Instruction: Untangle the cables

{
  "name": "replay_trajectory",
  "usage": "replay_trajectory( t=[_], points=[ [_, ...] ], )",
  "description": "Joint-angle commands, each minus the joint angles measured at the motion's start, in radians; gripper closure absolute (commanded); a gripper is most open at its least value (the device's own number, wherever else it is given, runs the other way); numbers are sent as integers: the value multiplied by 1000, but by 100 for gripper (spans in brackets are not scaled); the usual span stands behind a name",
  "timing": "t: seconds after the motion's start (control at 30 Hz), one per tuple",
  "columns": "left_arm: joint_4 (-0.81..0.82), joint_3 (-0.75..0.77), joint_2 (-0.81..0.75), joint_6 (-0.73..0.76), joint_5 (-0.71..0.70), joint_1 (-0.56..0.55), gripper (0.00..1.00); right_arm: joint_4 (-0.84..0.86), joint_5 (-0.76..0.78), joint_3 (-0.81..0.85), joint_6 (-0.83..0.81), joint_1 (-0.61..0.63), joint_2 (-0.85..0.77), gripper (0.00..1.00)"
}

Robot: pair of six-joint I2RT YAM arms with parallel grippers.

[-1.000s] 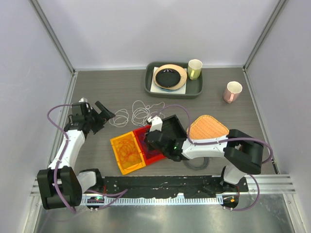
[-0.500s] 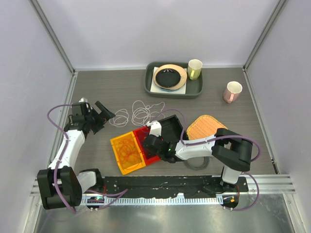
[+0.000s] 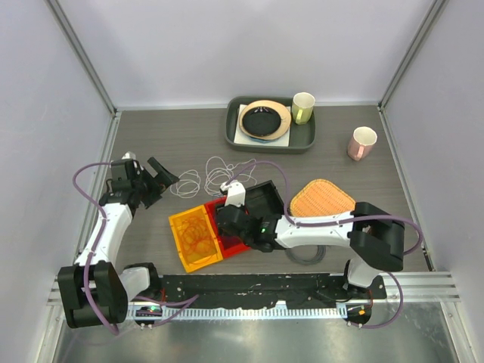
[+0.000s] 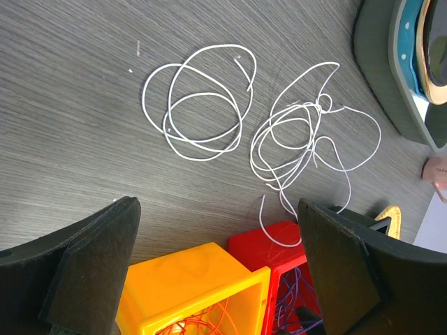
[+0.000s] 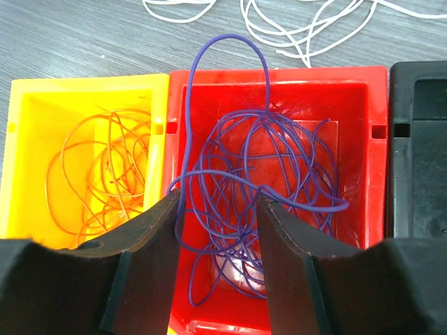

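1. The right gripper (image 5: 218,209) hangs directly over the red bin (image 5: 279,75), above its near half. Its fingers are spread partway, with a clear gap between them and nothing pinched.
2. The purple cable (image 5: 265,174) lies in a loose tangle inside the red bin, below and just beyond the right gripper's fingers. One tall loop of it rises over the bin's far rim. One strand runs down along the inner edge of the left-hand finger; whether it touches that finger cannot be told.
3. The orange cable (image 5: 105,167) is coiled inside the yellow bin (image 5: 28,139), which stands against the red bin's left wall, to the left of the right gripper.
4. A black bin (image 5: 419,139) stands against the red bin's right wall.
5. The white cables (image 4: 283,136) lie on the table (image 4: 84,84) beyond the red bin's far rim, in two loose coils side by side. One loose end trails toward that rim.
6. The left gripper (image 4: 218,209) is off to the left of the red bin and farther back, with its fingers spread wide and holding nothing. The white cables lie on the table past its fingertips, apart from them.
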Motion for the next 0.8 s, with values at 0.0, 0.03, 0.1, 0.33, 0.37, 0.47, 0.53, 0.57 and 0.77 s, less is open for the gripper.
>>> replay_trajectory(
  t=[0.0,0.03,0.1,0.33,0.37,0.47,0.53,0.57,0.77],
  points=[
    [23,-2,-29,11,9,-2,0,-82,79,59,6,22,-67,47],
    [22,-2,-29,11,9,-3,0,-85,76,59,3,24,-73,45],
    [23,-3,-29,11,11,-2,0,-89,66,59,1,28,-103,44],
    [25,-5,-29,11,15,-2,0,-131,85,35,-54,38,-208,35],
    [25,-5,-29,11,15,-2,0,-134,90,30,-60,38,-222,35],
    [26,-6,-30,11,15,-2,0,-148,102,7,-72,38,-274,34],
    [26,-6,-32,11,15,-2,0,-163,108,-18,-74,38,-323,32],
    [26,-6,-32,11,15,-3,0,-175,122,-27,-66,38,-343,31],
    [29,-8,-30,11,23,-3,0,-373,193,-119,63,36,-460,31]
  ],
)
